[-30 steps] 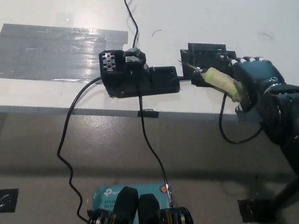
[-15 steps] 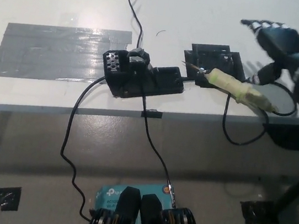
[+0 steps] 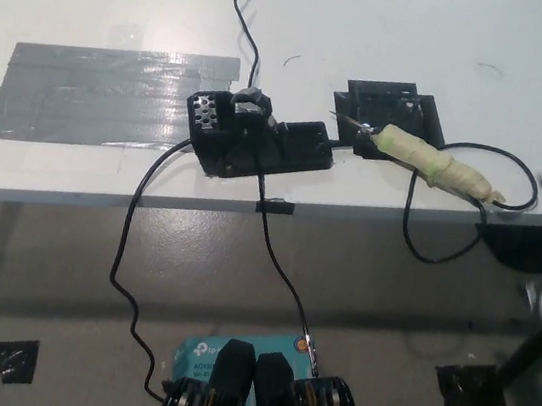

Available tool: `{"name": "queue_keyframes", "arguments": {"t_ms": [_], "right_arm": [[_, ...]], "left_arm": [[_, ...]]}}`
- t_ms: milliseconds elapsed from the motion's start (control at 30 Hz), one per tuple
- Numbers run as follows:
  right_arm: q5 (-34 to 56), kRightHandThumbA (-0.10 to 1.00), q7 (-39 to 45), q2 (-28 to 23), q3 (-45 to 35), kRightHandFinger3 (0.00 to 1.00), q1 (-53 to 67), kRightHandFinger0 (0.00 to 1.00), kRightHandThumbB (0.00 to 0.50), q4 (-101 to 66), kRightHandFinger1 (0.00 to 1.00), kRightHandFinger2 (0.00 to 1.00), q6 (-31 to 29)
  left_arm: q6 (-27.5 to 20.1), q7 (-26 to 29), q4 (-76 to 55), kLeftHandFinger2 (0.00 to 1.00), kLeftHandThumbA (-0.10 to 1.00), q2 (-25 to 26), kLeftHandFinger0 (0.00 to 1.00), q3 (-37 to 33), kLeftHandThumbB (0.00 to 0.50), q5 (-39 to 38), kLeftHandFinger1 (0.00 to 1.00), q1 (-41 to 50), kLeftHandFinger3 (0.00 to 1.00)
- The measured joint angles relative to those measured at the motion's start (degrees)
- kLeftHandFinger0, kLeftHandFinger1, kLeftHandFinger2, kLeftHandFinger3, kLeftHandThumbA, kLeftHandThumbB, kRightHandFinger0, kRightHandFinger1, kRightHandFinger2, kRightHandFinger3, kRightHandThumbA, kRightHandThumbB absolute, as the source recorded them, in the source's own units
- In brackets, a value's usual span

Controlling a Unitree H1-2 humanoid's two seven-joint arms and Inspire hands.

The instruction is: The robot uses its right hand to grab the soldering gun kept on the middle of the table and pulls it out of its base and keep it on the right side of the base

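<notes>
Right of the base (image 3: 260,139), soldering gun (image 3: 428,162) lies unheld.

White desk (image 3: 398,19) carries grey tape (image 3: 105,94) at left, black base (image 3: 260,139) centre, soldering gun (image 3: 428,162) at right.

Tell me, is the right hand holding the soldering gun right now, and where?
No. The soldering gun lies free on the table, right of its base; nothing grips it.

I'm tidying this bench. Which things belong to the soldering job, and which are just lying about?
Job:
soldering gun, lying on the table right of the base
base
gun's cable

Lying about:
grey tape patch
black plate under the gun's tip
blue box on the floor
</notes>
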Motion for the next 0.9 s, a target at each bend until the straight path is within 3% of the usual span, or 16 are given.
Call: {"name": "queue_keyframes", "arguments": {"t_ms": [100,133,200,300,333,533,567,600,700,733,900], "right_arm": [[3.3,0.57,-2.4,4.7,-4.5,1.0,9.7,1.0,0.244,-2.3,1.0,1.0,-0.7],[4.2,0.55,-3.4,6.2,-5.2,1.0,11.9,1.0,0.224,-1.7,1.0,1.0,-1.5],[5.5,0.48,-5.3,8.8,-6.2,1.0,15.4,1.0,0.204,0.4,1.0,1.0,-3.0],[6.4,0.4,-8.2,10.9,-6.3,1.0,17.5,1.0,0.227,7.3,1.0,1.0,-6.2],[6.6,0.43,-8.9,11.2,-6.2,1.0,17.5,1.0,0.246,9.8,1.0,1.0,-7.1],[8.8,0.31,-12.0,11.3,-6.0,1.0,16.0,1.0,0.18,16.8,1.0,1.0,-10.1],[9.5,0.3,-12.5,11.3,-6.0,1.0,15.5,1.0,0.177,17.3,1.0,1.0,-10.7],[10.0,0.21,-12.9,11.3,-5.9,1.0,15.1,1.0,0.171,17.5,1.0,1.0,-11.4],[11.3,0.13,-13.6,11.3,-5.6,1.0,14.5,1.0,0.183,18.2,1.0,1.0,-12.9],[11.6,0.1,-13.8,11.2,-5.5,1.0,14.4,1.0,0.172,18.6,1.0,1.0,-13.6],[12.0,0.06,-14.6,10.2,-3.3,1.0,14.5,0.97,0.169,20.4,1.0,1.0,-16.1]], "left_arm": [[0.0,0.1,0.0,0.58,0.64,0.0,0.38,0.2,0.291,-0.3,0.42,0.0,0.76],[0.0,0.2,0.0,0.6,0.63,-0.1,0.4,0.3,0.288,-0.4,0.44,0.1,0.76],[0.0,0.3,0.1,0.6,0.6,-0.5,0.42,0.6,0.293,-0.6,0.46,0.0,0.82],[0.0,0.5,0.2,0.62,0.6,-1.5,0.43,1.3,0.286,-0.9,0.48,0.2,0.87],[0.0,0.5,0.2,0.63,0.6,-1.6,0.45,1.5,0.284,-0.9,0.49,0.4,0.87],[0.1,0.5,0.5,0.63,0.59,-1.7,0.43,3.2,0.279,-1.0,0.49,0.5,0.82],[0.1,0.6,0.5,0.64,0.59,-1.7,0.45,3.7,0.282,-1.0,0.52,0.5,0.82],[0.1,0.6,0.5,0.67,0.59,-1.7,0.46,4.1,0.268,-1.0,0.55,0.6,0.87],[0.1,0.8,0.5,0.66,0.57,-1.7,0.41,4.8,0.255,-1.0,0.52,1.0,0.89],[0.1,0.8,0.5,0.65,0.58,-1.8,0.44,5.0,0.26,-1.0,0.53,1.2,0.89],[0.1,0.9,0.3,0.67,0.61,-1.9,0.48,5.3,0.253,-1.0,0.55,1.8,0.89]]}}
